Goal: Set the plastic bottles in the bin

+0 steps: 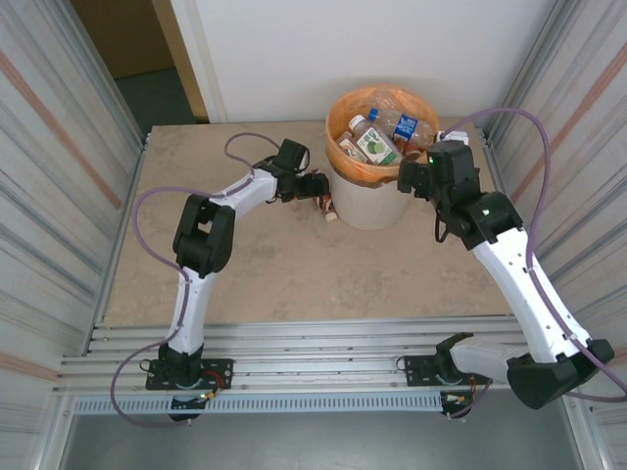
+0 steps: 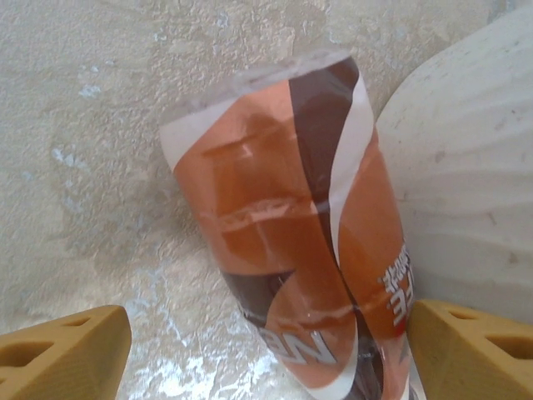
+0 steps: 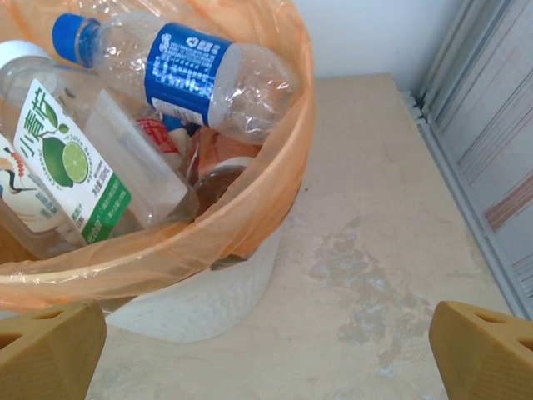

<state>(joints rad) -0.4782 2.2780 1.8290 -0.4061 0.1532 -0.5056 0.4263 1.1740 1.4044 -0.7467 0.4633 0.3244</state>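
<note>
1. Straddling a brown-labelled bottle [image 2: 283, 233] lying on the worktop [image 2: 83, 125], left pincer [image 2: 266, 325] spread wide, gripping nothing.
2. Clear gap beside one pad [image 2: 67, 354]; other pad [image 2: 470, 350] just beside the label.
3. Beyond that second pad, close against the bottle: cream wall of the bin [image 2: 466, 167].
4. Spread fully and empty, right pincer [image 3: 266, 333] hovering over bare worktop.
5. Ahead and to its left: the bin's orange bag [image 3: 250, 221], with a blue-labelled bottle [image 3: 200, 75] and a green-labelled bottle [image 3: 75, 167] lying inside among others.
</note>
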